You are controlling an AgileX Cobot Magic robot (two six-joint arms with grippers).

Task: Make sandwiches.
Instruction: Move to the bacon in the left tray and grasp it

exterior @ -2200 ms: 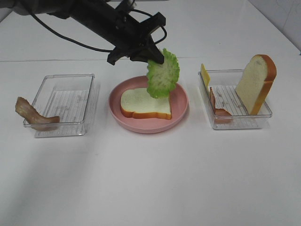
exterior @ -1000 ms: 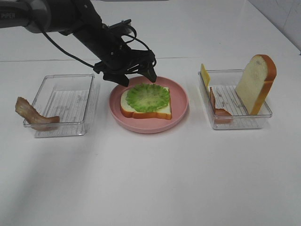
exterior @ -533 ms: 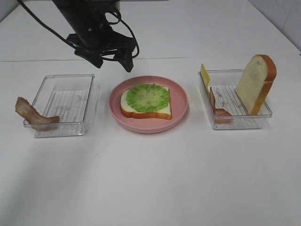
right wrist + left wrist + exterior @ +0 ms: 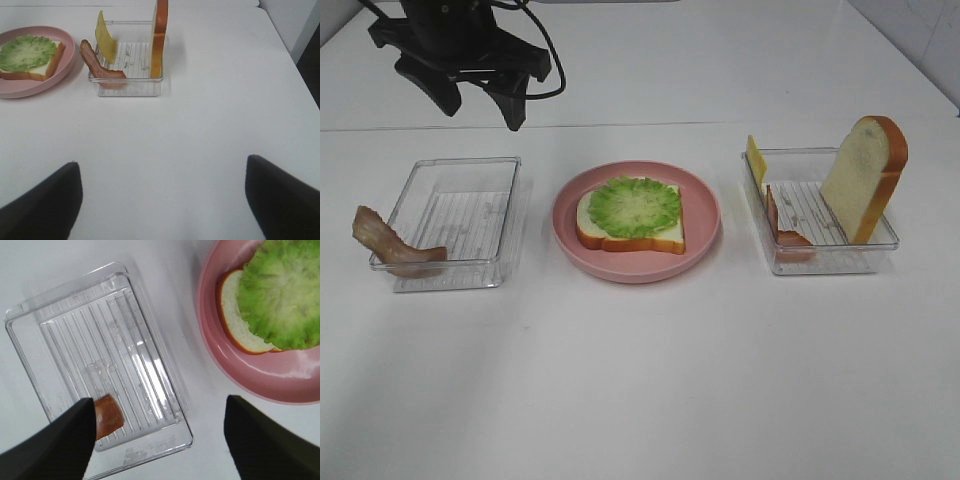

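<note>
The sandwich is a white bread slice [image 4: 655, 240] with green lettuce [image 4: 635, 207] lying flat on it, on the pink plate [image 4: 705, 215]. My left gripper [image 4: 480, 110] hangs open and empty above the back of the left clear tray [image 4: 460, 215]. The left wrist view shows the tray floor [image 4: 100, 355] below its fingers [image 4: 65, 440], with a bacon end [image 4: 107, 415] at one corner. My right gripper [image 4: 160, 170] is open over bare table. It faces the right tray [image 4: 127, 87] holding upright bread [image 4: 160, 40], cheese [image 4: 106, 42] and bacon [image 4: 97, 67].
A bacon strip [image 4: 390, 245] drapes over the left tray's front left corner. The right tray [image 4: 880, 250] stands to the right of the plate. White table surrounds all three, and its right edge [image 4: 295, 55] shows in the right wrist view.
The left gripper let the lettuce go onto the bread, then rose and swung left, from over the plate to above the left tray. The lettuce now lies flat.
</note>
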